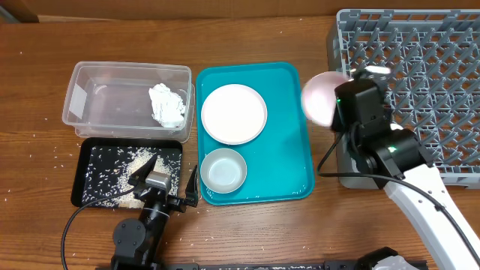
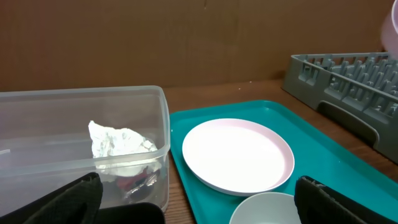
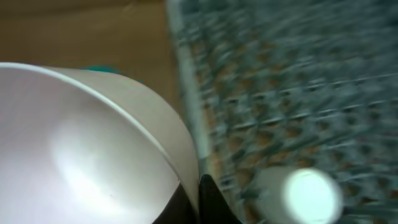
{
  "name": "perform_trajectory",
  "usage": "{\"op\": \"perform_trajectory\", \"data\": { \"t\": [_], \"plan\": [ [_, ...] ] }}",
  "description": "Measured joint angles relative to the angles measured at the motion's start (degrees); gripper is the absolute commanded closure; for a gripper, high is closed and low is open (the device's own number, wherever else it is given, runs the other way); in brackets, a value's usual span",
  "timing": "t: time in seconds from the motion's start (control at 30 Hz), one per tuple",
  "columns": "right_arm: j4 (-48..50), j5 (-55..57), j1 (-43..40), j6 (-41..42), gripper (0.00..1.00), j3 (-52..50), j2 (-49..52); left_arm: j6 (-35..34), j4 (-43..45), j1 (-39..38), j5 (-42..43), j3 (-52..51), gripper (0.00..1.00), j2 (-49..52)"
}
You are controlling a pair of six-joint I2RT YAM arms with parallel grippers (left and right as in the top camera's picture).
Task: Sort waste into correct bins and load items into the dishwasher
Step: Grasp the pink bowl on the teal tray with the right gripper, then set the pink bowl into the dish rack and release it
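My right gripper (image 1: 341, 94) is shut on the rim of a pinkish bowl (image 1: 321, 97) and holds it in the air at the left edge of the grey dish rack (image 1: 420, 60); the bowl fills the right wrist view (image 3: 81, 155), which is blurred, with a white cup (image 3: 305, 193) in the rack behind. A white plate (image 1: 234, 112) and a second bowl (image 1: 223, 169) sit on the teal tray (image 1: 289, 135). The tissue wad (image 1: 166, 103) and the red-and-silver wrapper (image 2: 140, 182) lie in the clear tub (image 1: 97, 90). Rice lies in the black tray (image 1: 112, 169). My left gripper (image 1: 169, 184) is open and empty. No chopsticks show.
Loose rice grains are scattered on the wooden table (image 1: 37, 157) left of the bins. The teal tray stands between the bins and the rack. The right arm's cable (image 1: 330, 157) hangs over the tray's right edge.
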Motion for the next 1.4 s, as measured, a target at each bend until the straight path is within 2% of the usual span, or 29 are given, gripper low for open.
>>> {"op": "perform_trajectory", "data": {
  "t": [0.2,0.3,0.4,0.57,0.73,1.0,1.13,1.27,1.4],
  "plan": [
    [9.9,22.7,-3.7,-0.5,0.96,0.0,3.0,0.0,0.0,0.0,0.0,0.0,0.0,0.0],
    [16.5,29.3,-6.7,-3.2,0.96,0.0,5.3,0.0,0.0,0.0,0.0,0.0,0.0,0.0],
    [18.9,32.9,-9.7,-6.6,0.96,0.0,8.8,0.0,0.0,0.0,0.0,0.0,0.0,0.0],
    [18.9,35.3,-13.4,-11.7,0.96,0.0,18.9,0.0,0.0,0.0,0.0,0.0,0.0,0.0],
    [18.4,35.5,-12.8,-13.9,0.96,0.0,25.6,0.0,0.0,0.0,0.0,0.0,0.0,0.0],
    [14.1,36.0,-5.6,-14.3,0.96,0.1,26.1,0.0,0.0,0.0,0.0,0.0,0.0,0.0],
    [12.6,36.0,-4.9,-14.0,0.96,0.1,26.1,0.0,0.0,0.0,0.0,0.0,0.0,0.0],
    [15.8,39.7,-4.9,-14.5,0.96,0.1,26.1,0.0,0.0,0.0,0.0,0.0,0.0,0.0],
    [21.8,41.9,-7.1,-18.7,0.96,0.1,26.1,0.0,0.0,0.0,0.0,0.0,0.0,0.0]
  ]
}}
